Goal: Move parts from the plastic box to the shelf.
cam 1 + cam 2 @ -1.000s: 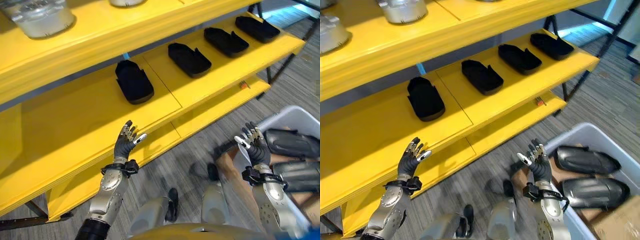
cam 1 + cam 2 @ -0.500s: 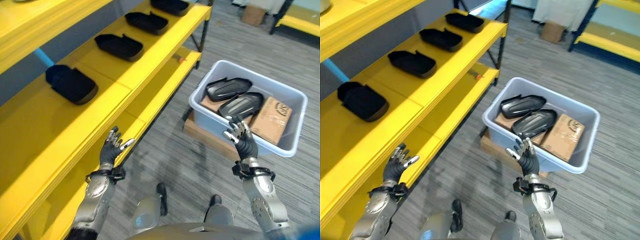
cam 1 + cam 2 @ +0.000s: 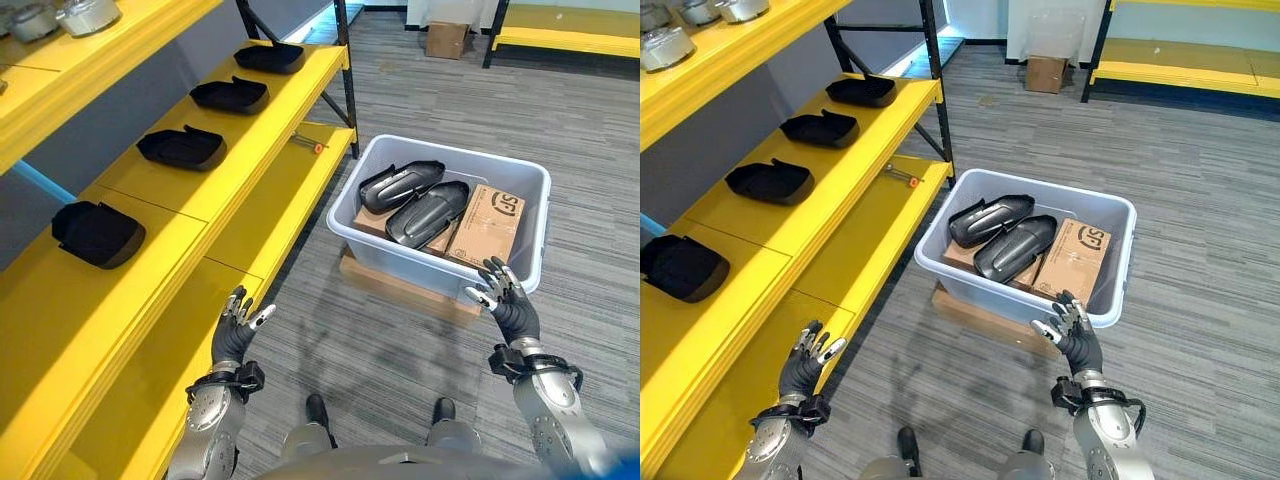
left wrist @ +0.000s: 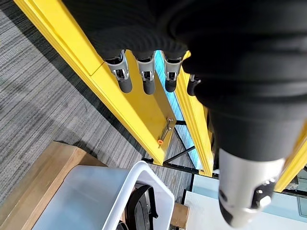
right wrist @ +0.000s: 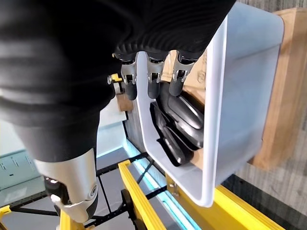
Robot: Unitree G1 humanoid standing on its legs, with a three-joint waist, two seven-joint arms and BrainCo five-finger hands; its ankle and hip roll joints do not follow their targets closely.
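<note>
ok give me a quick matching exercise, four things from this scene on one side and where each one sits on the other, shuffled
Things:
1. plastic box
2. two dark parts
3. four black trays
4. screwdriver

Places:
A. in a row on the middle yellow shelf
B. on the lower yellow shelf
C. on a flat wooden base on the floor
D. inside the box, beside a cardboard carton

Pairs: 1-C, 2-D, 3-A, 4-B

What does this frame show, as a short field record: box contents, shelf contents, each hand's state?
box: grey plastic box on the floor, on a flat wooden base
box contents: two dark moulded parts, brown cardboard carton
shelf: yellow shelf, four black moulded parts in a row
left hand: open, empty
right hand: open, empty, beside the box's near wall
</note>
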